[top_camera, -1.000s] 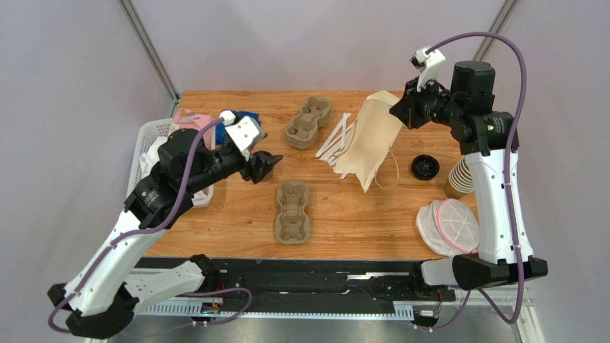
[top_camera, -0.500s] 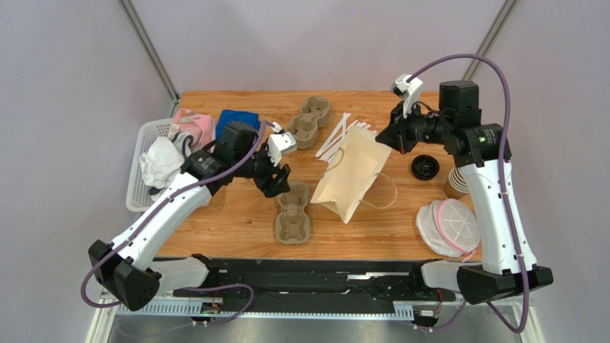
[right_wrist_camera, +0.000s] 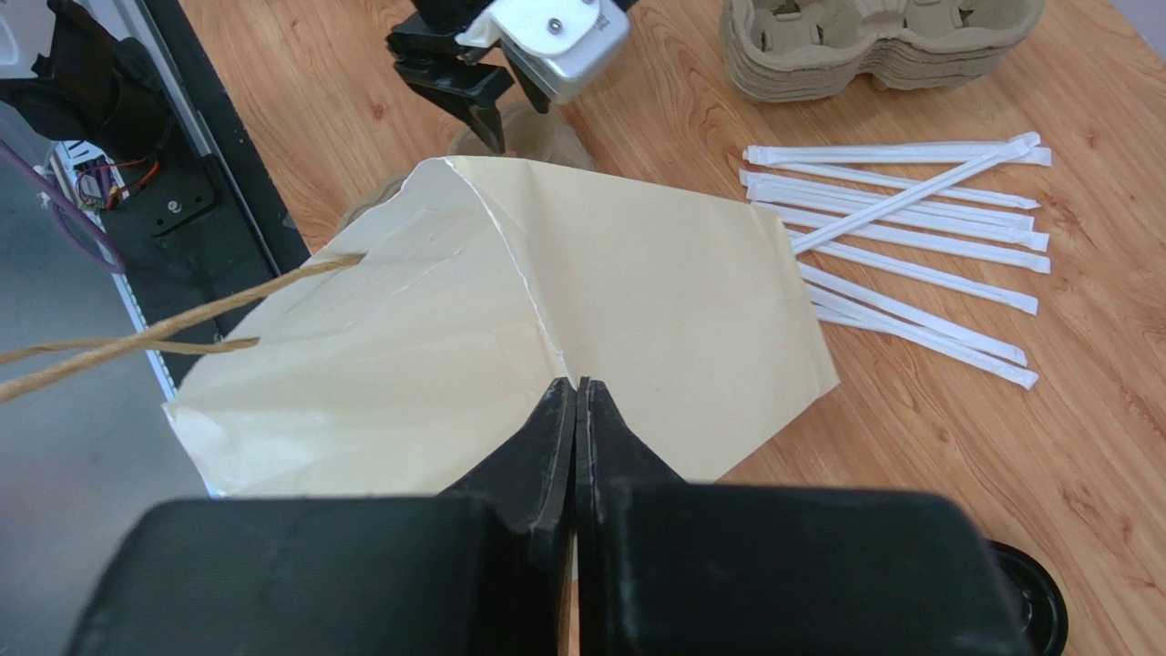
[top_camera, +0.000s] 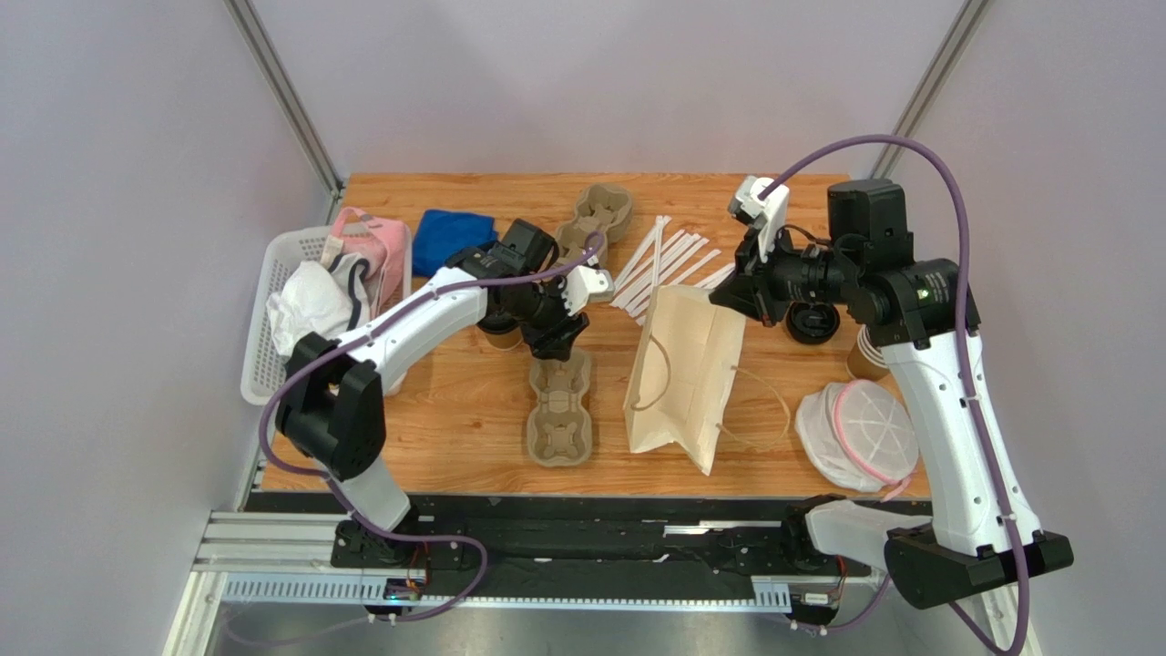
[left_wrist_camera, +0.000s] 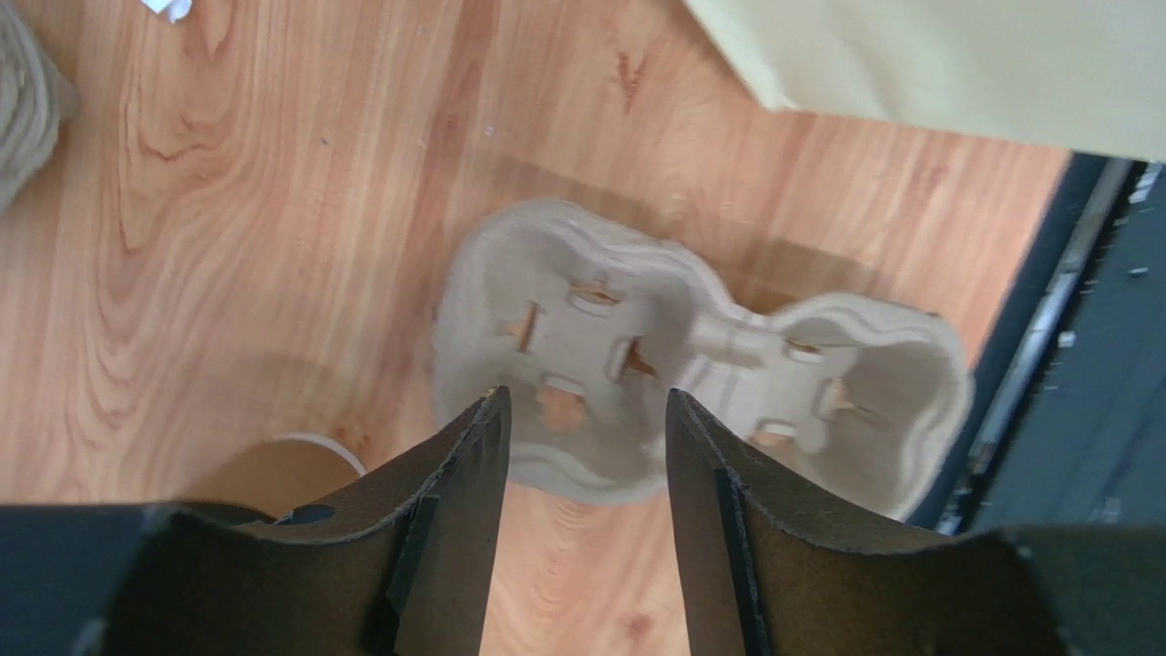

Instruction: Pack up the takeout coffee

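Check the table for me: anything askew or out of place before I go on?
The paper bag is slanted, not standing: the right pincer is shut on one edge of it, and its twine handles trail loose. A black lid lies loose by the stacked cups. Nothing looks spilled.

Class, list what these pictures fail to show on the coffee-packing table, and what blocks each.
Paper bag interior: top and right wrist views show only its outside.
Black lid: partly under the right arm, top view; cut by the corner, right wrist view.
Cup stack: mostly behind the right arm, top view.
Takeout coffee: not clearly seen; the left arm covers the table beside the cup carrier, top view.
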Available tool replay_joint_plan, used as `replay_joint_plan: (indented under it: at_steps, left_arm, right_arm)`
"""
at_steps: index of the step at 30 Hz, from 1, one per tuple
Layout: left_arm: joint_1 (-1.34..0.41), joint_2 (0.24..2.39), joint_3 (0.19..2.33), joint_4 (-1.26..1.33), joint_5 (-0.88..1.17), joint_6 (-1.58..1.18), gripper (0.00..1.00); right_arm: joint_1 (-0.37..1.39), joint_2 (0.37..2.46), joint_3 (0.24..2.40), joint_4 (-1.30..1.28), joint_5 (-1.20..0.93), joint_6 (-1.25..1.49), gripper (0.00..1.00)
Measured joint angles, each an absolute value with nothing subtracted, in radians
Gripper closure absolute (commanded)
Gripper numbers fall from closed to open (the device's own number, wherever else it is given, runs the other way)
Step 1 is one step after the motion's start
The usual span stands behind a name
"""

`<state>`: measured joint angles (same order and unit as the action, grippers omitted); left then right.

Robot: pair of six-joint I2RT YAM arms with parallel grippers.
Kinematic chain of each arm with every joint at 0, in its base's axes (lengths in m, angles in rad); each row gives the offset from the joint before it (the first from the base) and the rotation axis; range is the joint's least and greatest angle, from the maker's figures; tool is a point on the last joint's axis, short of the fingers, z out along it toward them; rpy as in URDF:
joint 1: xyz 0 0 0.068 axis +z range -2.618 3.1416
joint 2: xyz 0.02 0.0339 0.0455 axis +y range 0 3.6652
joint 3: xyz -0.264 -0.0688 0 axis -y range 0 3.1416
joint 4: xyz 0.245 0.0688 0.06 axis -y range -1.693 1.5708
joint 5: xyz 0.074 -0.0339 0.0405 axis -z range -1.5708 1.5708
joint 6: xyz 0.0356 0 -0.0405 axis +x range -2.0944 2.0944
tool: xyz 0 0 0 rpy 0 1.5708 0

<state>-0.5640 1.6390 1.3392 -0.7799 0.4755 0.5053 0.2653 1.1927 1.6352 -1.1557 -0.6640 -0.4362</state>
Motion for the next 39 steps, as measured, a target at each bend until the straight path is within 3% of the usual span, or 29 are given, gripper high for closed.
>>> replay_joint_plan:
  at_steps: [18, 21, 27, 31, 39]
  left_arm:
    - [-0.539, 1.877, 1.391, -0.724, 0.405, 0.699, 0.48]
    - [-0.537, 1.893, 1.391, -0.712, 0.400, 0.710, 0.55]
    - [-0.535, 1.905, 1.391, -0.714, 0.406, 0.722, 0.86]
    - [-0.533, 1.872, 1.377, -0.726, 0.437, 0.713, 0.99]
    - [-0.530, 1.600, 1.368, -0.836, 0.471, 0.687, 1.00]
  right_arm:
    - [0.265, 1.238, 1.647, -1.174, -0.664, -0.435, 1.00]
    - [0.265, 1.244, 1.657, -1.176, -0.664, -0.435, 1.00]
    - [0.265, 1.251, 1.665, -1.178, -0.664, -0.435, 1.00]
    - [0.265, 1.251, 1.665, -1.178, -0.664, -0.435, 1.00]
    - [0.265, 1.248, 1.662, -1.177, -0.664, -0.430, 1.00]
